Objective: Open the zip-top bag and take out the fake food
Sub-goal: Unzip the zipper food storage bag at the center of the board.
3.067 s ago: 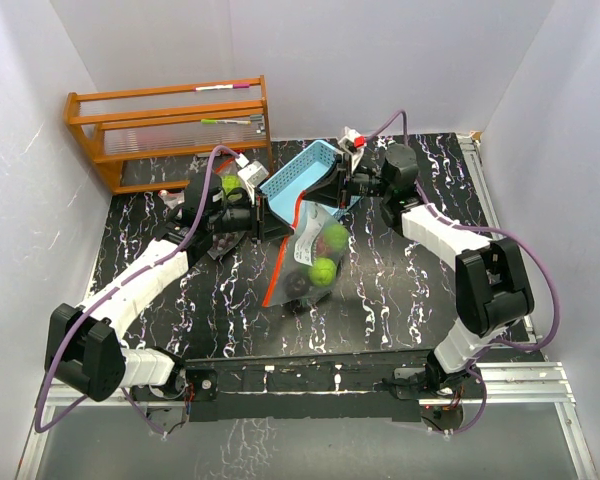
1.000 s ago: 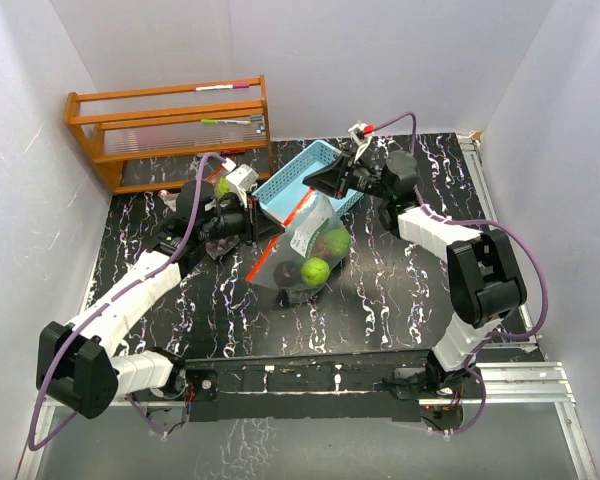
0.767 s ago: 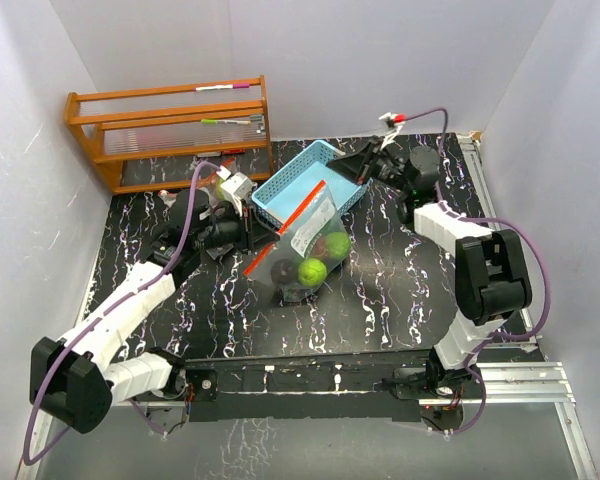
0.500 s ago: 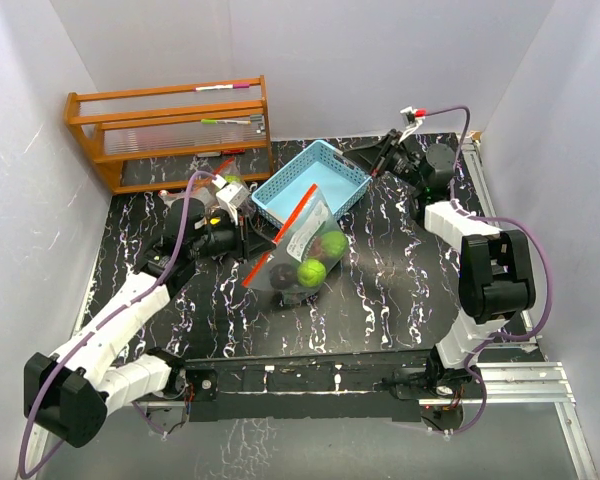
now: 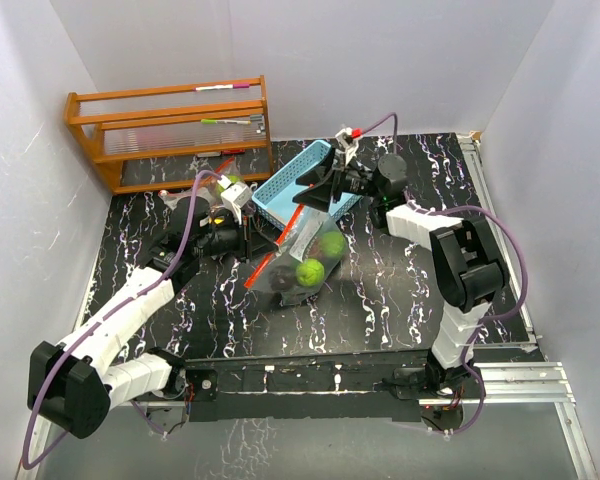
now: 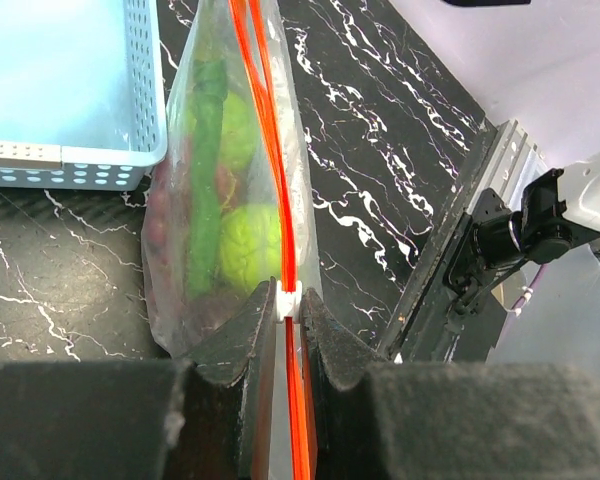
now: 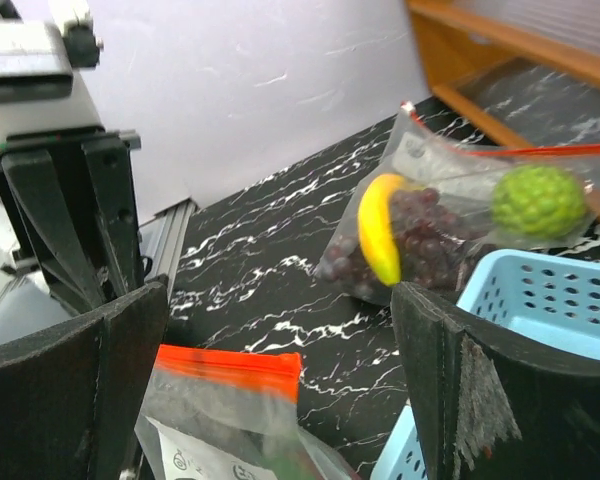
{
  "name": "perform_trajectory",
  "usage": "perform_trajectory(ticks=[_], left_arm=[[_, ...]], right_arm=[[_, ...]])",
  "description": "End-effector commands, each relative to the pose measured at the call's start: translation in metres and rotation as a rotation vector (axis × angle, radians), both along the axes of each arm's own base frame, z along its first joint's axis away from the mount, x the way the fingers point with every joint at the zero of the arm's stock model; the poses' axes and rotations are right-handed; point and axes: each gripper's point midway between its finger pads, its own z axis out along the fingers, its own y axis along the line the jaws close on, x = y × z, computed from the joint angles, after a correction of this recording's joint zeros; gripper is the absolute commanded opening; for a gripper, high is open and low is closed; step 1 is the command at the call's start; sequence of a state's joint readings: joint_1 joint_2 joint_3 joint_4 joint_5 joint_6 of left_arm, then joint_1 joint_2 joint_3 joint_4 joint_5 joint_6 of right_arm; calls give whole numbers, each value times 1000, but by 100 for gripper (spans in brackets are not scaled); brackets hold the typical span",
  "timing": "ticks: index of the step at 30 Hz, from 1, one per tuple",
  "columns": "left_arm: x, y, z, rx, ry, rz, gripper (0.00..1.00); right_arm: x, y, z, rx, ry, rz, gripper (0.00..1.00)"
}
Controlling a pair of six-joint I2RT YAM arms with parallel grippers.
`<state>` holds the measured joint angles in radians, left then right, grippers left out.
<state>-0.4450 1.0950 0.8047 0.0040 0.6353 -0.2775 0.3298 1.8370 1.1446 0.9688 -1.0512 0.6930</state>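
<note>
The clear zip-top bag (image 5: 302, 255) with an orange zip lies tilted against the basket, holding the fake food: lime-green balls (image 6: 245, 245), a long green vegetable (image 6: 205, 180) and dark pieces. My left gripper (image 6: 285, 305) (image 5: 248, 235) is shut on the zip's white slider (image 6: 286, 299) about midway along the zip. My right gripper (image 7: 275, 335) (image 5: 315, 196) stands wide open at the bag's upper corner; the orange zip end (image 7: 225, 366) sits between its fingers, untouched.
The light-blue basket (image 5: 302, 172) (image 7: 540, 295) stands just behind the bag. A second bag (image 7: 450, 215) with a banana, grapes and a green ball lies beyond it, near the left arm. A wooden rack (image 5: 170, 130) stands at the back left.
The right gripper left the bag's upper corner, swung off to the back right, then came back to that corner and opened wide. The left gripper kept its grip on the slider and shifted slightly.
</note>
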Motion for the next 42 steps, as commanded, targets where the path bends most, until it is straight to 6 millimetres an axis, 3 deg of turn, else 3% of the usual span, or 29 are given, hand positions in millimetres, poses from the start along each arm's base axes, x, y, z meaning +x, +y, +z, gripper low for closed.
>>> perform_trajectory(ticks=[1,8,11,14,18,19,24,26,30,36,38,42], left_arm=[[4,-5,26,-40,-61,-19,0],[7,-7,31,-50,-73,-21,0],[8,-7,35,-56,-84,-18,0],[10,-7,39,-58,-92,-11,0],[12,-7,38,-57,-92,-9,0],[12,-8,37,-56,-89,-10,0],[9,-7,31,-47,-72,-14,0],[7,-4,29,-40,-70,-7,0],[5,1,30,-18,-77,15,3],[0,9,31,3,-80,35,1],[-3,12,30,13,-78,44,0],[-9,18,22,33,-65,56,0]], right_arm=[[-26,15,10,-2,-137,101,98],[-61,19,-13,-46,-142,221,98],[-68,19,-26,-69,-128,244,91],[-72,17,-36,-87,-110,256,69],[-70,17,-31,-92,-124,254,12],[-68,17,-29,-94,-130,244,8],[-46,10,-16,-82,-123,129,8],[-36,0,0,-59,-140,61,8],[-9,-25,14,-17,-112,-48,8],[20,-60,25,14,-86,-156,8],[34,-73,16,17,-54,-184,8],[43,-90,20,38,-69,-192,8]])
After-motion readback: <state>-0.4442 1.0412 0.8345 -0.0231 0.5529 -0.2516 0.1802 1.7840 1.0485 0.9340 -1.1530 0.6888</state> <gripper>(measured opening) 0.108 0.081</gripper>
